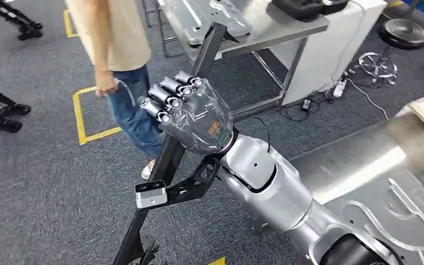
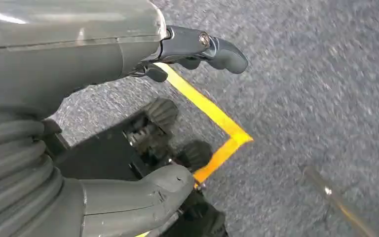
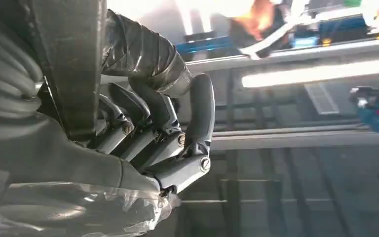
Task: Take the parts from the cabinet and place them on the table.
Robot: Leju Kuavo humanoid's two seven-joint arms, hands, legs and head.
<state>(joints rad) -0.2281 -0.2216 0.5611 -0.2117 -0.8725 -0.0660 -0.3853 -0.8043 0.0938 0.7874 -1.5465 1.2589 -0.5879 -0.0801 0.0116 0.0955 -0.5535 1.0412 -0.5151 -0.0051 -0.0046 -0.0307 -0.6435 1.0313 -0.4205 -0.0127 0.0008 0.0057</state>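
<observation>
1. A blue-grey speckled carpet floor [image 1: 38, 182] covers the room.
2. Yellow tape lines [image 1: 80, 118] mark squares on the carpet.
3. A steel-topped table with thin metal legs [image 1: 287, 27] stands at the back, a white cabinet block [image 1: 331, 49] just beside it.
4. A white power strip with dark cables [image 1: 339, 88] lies on the carpet near that block.
5. A person in a beige top and blue jeans [image 1: 121, 66] stands on the carpet.

A long black metal bar part [image 1: 168, 157] is slanting upright through the head view, gripped in the right hand [image 1: 190, 113], whose fingers are curling around it. Silver sheet-metal parts [image 1: 210, 16] are lying flat on the bench [image 1: 287, 25] beyond.
</observation>
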